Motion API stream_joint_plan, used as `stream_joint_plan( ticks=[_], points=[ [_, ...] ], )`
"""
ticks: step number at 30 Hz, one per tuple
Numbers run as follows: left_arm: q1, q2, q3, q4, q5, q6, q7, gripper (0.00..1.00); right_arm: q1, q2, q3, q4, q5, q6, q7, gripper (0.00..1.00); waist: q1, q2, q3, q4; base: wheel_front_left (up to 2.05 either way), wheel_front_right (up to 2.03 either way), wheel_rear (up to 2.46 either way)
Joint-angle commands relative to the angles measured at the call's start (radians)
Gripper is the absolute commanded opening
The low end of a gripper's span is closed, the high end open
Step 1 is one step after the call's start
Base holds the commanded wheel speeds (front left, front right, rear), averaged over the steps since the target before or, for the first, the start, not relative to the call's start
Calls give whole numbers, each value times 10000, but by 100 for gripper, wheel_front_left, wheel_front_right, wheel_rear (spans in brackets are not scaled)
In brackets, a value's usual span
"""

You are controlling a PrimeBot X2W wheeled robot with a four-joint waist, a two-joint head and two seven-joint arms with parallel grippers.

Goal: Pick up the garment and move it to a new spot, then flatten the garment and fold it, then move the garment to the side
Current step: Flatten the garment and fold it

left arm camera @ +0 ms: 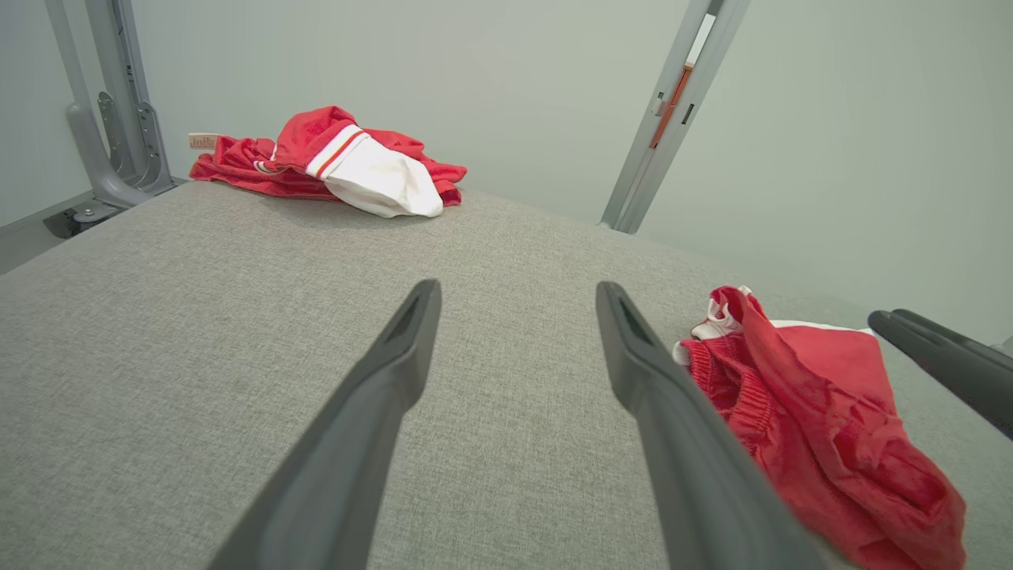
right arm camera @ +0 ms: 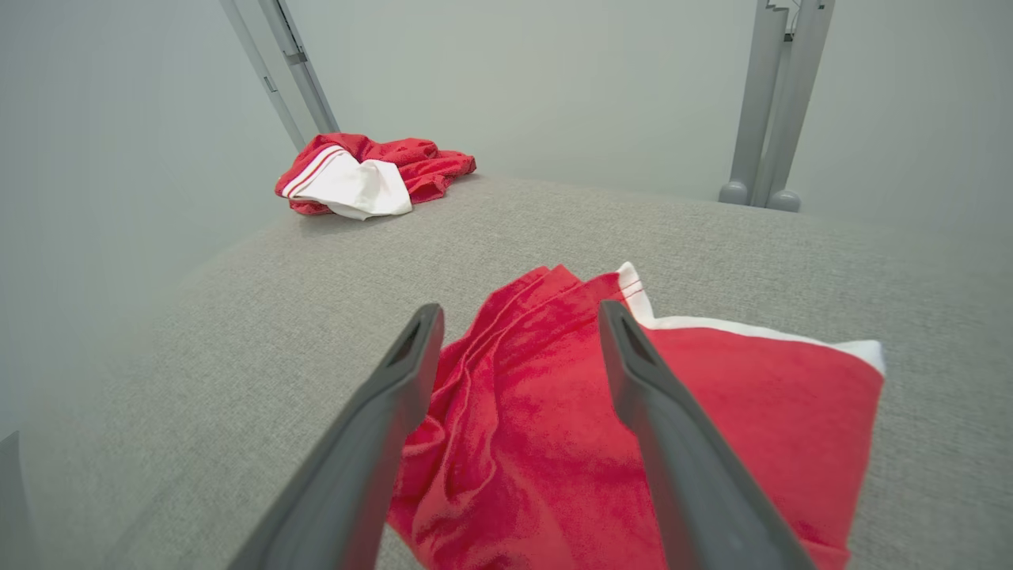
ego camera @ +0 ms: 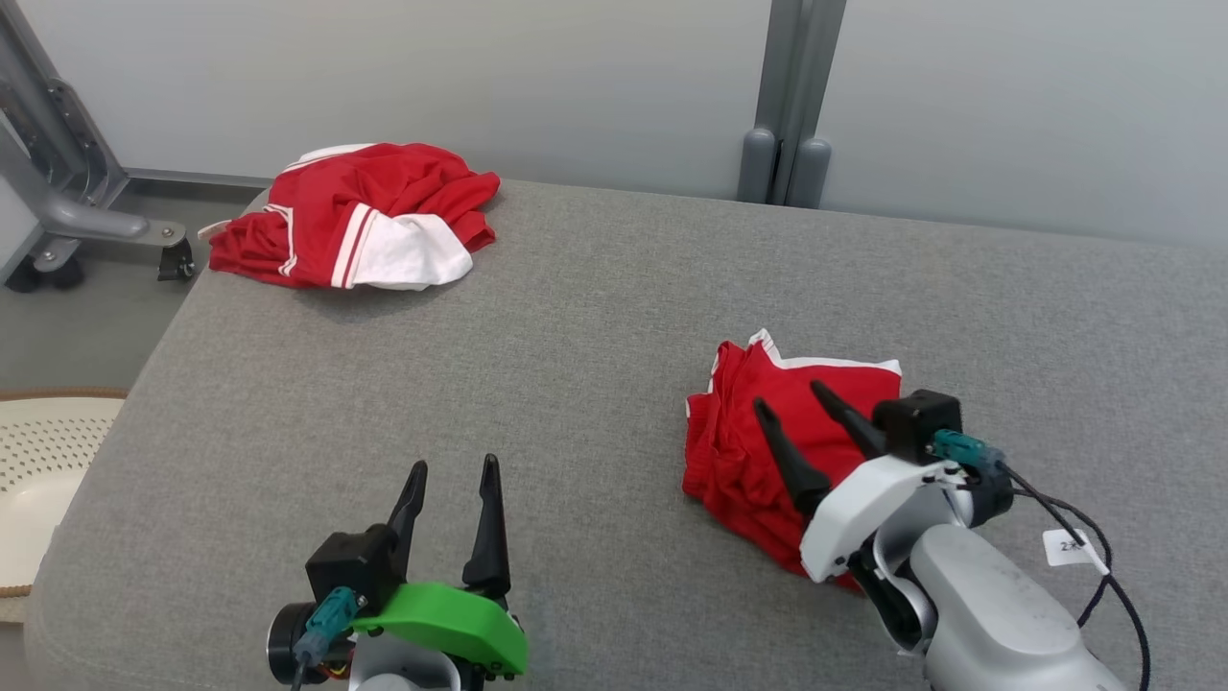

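Head high, wrists low, sharing garment (ego camera: 729, 461)

Grey fabric tabletop (ego camera: 595, 317), pale grey wall (ego camera: 480, 77) behind, metal post (ego camera: 796, 86), grey floor (ego camera: 86, 326) left.

I get bright, even, diffuse light that seems to fall from above, with no glare anywhere. The crumpled garment (ego camera: 369, 216) at the far corner throws only a faint, soft shadow on the grey table (ego camera: 595, 317). The head view is sharp throughout. Both wrist views stretch toward the edges and tilt the frame post (left arm camera: 673, 103). The right gripper (right arm camera: 518, 317) looks soft near the lens, and that view's left edge washes into hazy grey.
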Motion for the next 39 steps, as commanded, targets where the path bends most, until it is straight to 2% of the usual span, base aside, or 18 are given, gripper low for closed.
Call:
stream_joint_plan(
  ticks=[1, 7, 8, 9, 11, 12, 15, 26, 33, 39],
  points=[
    [165, 16, 48, -22, 86, -26, -2, 100, 182, -121, -258, -182, -166, -15, -71, 100, 0, 0, -15, -75, 0, 0, 0],
    [158, 11, 53, -30, 131, -81, -3, 100, 603, -251, -1388, -513, -823, -15, -69, 100, 0, 0, 37, -97, 0, 0, 0],
    [138, 10, 43, -21, 139, -92, -1, 100, 641, -225, -1451, -495, -973, -14, -14, 76, 0, 0, 57, -79, 0, 0, 0],
    [118, 9, 33, -11, 144, -108, -1, 100, 656, -225, -1468, -441, -1109, -15, 33, 44, 0, 0, 78, -58, 0, 0, 0],
    [41, 7, 13, 15, 148, -121, -1, 100, 677, -189, -1436, -242, -1408, -15, 171, 10, 0, 0, 139, 18, 0, 0, 0],
    [-10, 1, 6, 25, 152, -126, -1, 100, 665, -112, -1408, -103, -1510, -15, 220, 0, 0, 0, 177, 69, 0, 0, 0],
    [-145, -33, 1, 67, 162, -166, -1, 100, 602, -18, -1202, 391, -1987, -15, 269, 0, 0, 0, 271, 255, 0, 0, 0],
    [-348, -103, 86, 123, 244, -232, -2, 100, -191, 614, -670, 1492, -1902, -15, -84, 0, 0, 0, 564, 865, 0, 0, 0],
    [-342, -186, 151, 207, 279, -291, -3, 100, -487, 650, 805, 1860, -1313, -15, -124, 0, 0, 0, 600, 989, 0, 0, 0],
    [-190, -225, 237, 292, 321, -329, -2, 100, -620, 646, 1720, 2076, -756, -15, -152, 0, 0, 0, 516, 760, 0, 0, 0]
  ],
)
